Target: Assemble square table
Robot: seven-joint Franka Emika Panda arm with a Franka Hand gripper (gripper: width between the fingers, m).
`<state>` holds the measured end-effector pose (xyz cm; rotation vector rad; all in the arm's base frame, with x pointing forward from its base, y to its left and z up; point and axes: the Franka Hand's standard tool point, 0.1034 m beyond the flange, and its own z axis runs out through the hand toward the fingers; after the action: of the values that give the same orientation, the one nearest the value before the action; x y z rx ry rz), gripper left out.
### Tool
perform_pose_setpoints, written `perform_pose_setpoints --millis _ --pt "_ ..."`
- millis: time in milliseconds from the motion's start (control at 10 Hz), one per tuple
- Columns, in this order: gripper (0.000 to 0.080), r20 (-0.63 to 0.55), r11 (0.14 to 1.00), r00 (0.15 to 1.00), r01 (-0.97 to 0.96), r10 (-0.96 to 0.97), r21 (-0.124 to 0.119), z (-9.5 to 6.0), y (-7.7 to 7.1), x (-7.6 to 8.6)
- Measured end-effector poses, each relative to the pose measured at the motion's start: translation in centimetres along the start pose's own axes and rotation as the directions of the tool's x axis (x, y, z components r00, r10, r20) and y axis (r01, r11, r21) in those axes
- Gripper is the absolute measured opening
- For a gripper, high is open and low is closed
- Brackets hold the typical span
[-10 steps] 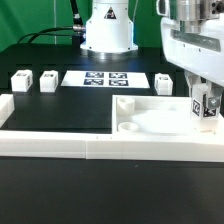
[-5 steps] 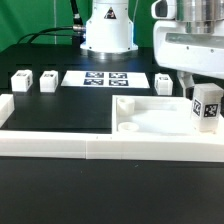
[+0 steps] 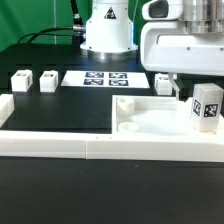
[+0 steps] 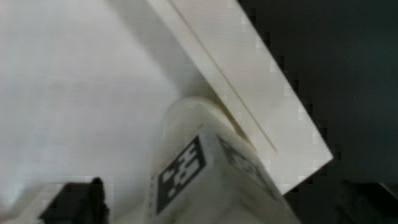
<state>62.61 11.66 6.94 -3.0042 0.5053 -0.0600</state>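
Pincer [image 3: 200,88] hangs with jaws wide, gripping nothing, just above one leg block [image 3: 207,106]. That leg stands upright and unheld near the square slab's [image 3: 150,118] end at the exterior view's right. The slab lies on the tabletop [image 3: 60,110] against the border wall [image 3: 60,140]. A fingertip [image 4: 80,200] sits close beside the leg, so any sideways move could clip and topple it. Whether the leg is seated in a socket is hidden. The other fingertip is lost against black, and the slab's end is cut off.
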Motion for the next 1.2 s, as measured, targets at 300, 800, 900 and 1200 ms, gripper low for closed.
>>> perform_pose_setpoints --millis 300,800,900,1200 --pt "0.0649 -0.004 0.918 0.918 0.395 -0.396 -0.024 -0.25 -0.39 -0.02" --pt "0.0291 -0.006 0.980 0.980 0.198 -0.198 -0.017 -0.14 -0.43 -0.10" --pt "0.0291 -0.007 0.990 0.990 0.140 -0.141 -0.015 -0.15 -0.44 -0.10" --pt "0.0291 -0.015 0.953 0.953 -0.304 0.304 -0.003 -0.21 -0.45 -0.02"
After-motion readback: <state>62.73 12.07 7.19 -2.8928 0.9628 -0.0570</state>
